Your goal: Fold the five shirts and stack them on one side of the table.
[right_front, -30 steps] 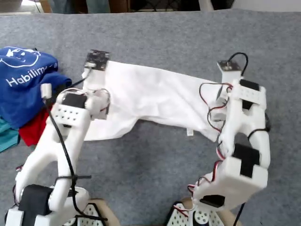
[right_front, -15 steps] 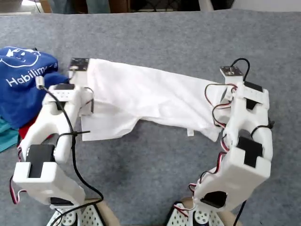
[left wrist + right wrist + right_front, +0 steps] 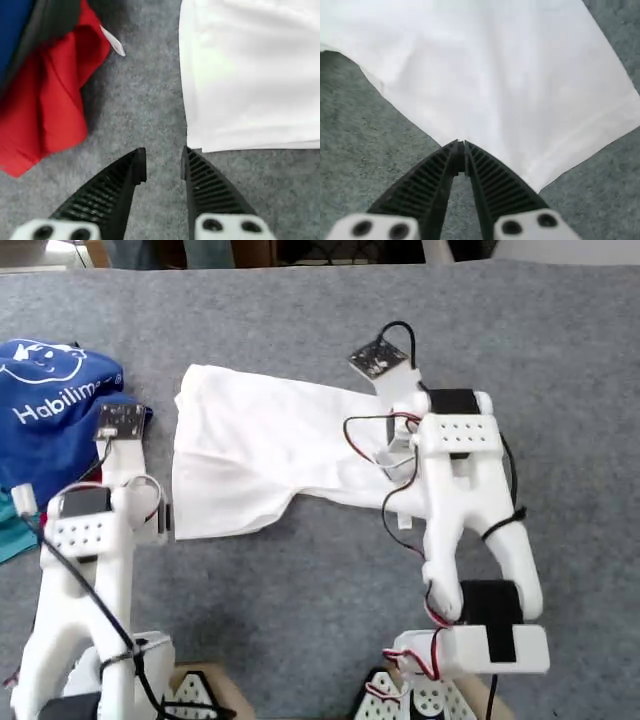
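A white shirt (image 3: 260, 455) lies spread across the middle of the grey table, and its right end lies flat out to the right. My right gripper (image 3: 392, 455) is above that end. In the right wrist view its fingers (image 3: 460, 146) are shut, with the white shirt lying flat below the empty tips. My left gripper (image 3: 160, 525) stands open over bare table just off the shirt's near left corner (image 3: 196, 146), holding nothing. A blue shirt (image 3: 50, 410) tops a pile at the far left, with a red shirt (image 3: 45, 100) under it.
A teal garment (image 3: 10, 530) pokes out at the left edge below the pile. The grey table cover (image 3: 320, 590) runs bare along the near side and across the far right. Both arm bases stand at the near edge.
The left gripper let go of the shirt's left end and drew back toward the near left. The right arm swung left, moving empty over the shirt.
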